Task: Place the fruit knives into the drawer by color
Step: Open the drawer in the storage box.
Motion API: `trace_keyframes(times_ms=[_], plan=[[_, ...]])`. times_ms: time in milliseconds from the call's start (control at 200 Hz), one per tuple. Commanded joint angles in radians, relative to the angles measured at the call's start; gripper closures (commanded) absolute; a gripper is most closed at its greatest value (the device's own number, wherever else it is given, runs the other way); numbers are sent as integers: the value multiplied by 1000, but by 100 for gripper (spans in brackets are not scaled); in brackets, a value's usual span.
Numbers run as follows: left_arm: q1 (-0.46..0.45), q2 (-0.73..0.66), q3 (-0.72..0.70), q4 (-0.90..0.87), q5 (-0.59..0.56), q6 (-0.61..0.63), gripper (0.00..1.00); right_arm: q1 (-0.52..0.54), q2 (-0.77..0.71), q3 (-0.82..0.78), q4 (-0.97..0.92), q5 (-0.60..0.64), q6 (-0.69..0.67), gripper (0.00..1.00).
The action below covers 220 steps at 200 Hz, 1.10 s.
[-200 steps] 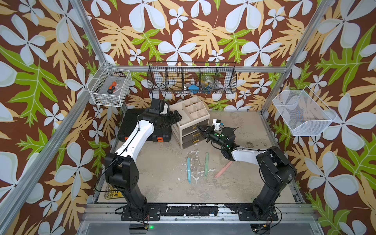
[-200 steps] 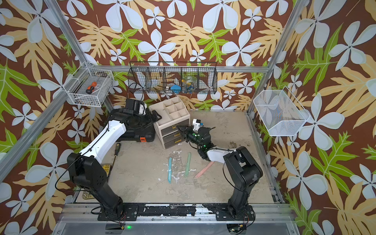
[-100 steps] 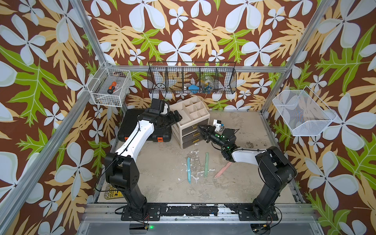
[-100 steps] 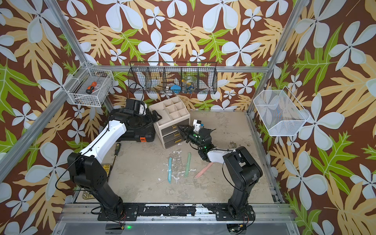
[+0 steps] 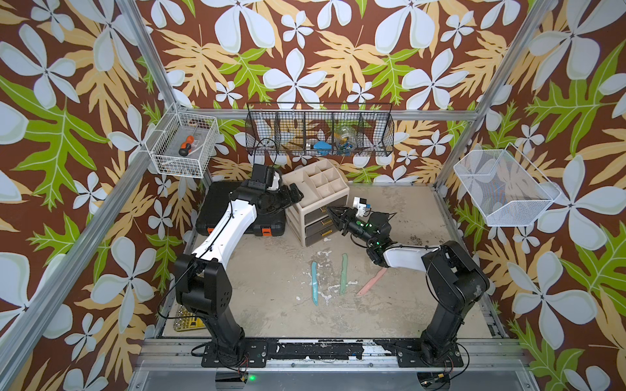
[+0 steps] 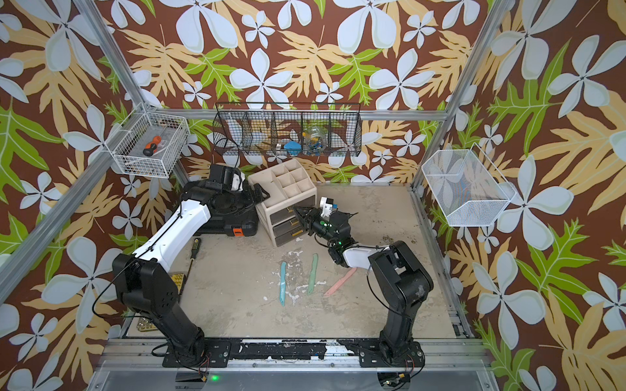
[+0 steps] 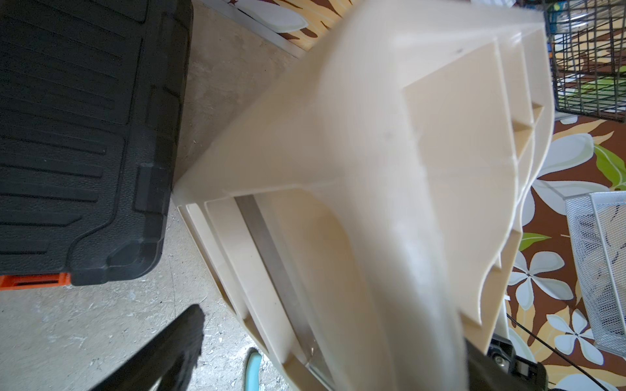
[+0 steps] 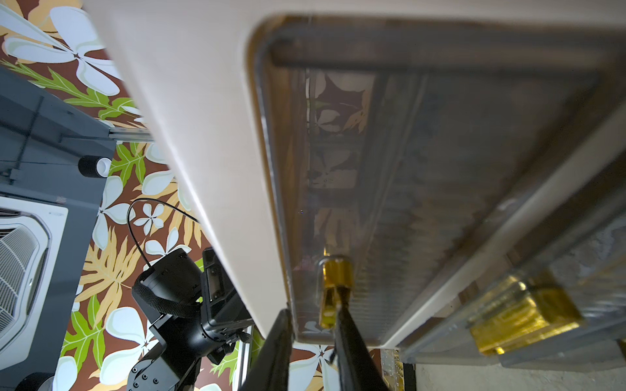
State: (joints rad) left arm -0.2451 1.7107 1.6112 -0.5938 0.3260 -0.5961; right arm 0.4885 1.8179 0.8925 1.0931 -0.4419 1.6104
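Observation:
Three fruit knives lie on the table in front of the beige drawer unit (image 5: 318, 189): light blue (image 5: 314, 282), mint green (image 5: 343, 274) and pink (image 5: 371, 286). My right gripper (image 5: 330, 211) is at the top drawer's front. In the right wrist view it (image 8: 313, 309) stands narrowly open astride the gold handle (image 8: 333, 287), which touches one finger (image 8: 349, 342) only. My left gripper (image 5: 294, 194) is open wide at the unit's left side. Its one visible finger (image 7: 176, 342) is clear of the wall. All drawers look closed.
A black tool case (image 5: 233, 210) lies left of the unit. On the walls hang a white basket (image 5: 169, 166) with an orange-and-black screwdriver (image 5: 184, 147), a black wire rack (image 5: 320, 135) and a white mesh basket (image 5: 504, 189). A screwdriver (image 6: 193, 250) lies on the floor.
My right gripper has edged a little closer to the top drawer's front, and its jaws have parted around the handle. The left arm and the knives have stayed put.

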Motion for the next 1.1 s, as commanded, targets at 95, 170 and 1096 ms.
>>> trace_keyframes(times_ms=[95,170,1096], plan=[[-3,-6,4,-1,15,15,2,-4,25,13,6,0,-17,74],[-3,-5,3,0,16,14,2,-9,24,7,8,7,-15,73],[-6,-5,-2,3,15,15,1,-24,81,82,25,-26,3,88]])
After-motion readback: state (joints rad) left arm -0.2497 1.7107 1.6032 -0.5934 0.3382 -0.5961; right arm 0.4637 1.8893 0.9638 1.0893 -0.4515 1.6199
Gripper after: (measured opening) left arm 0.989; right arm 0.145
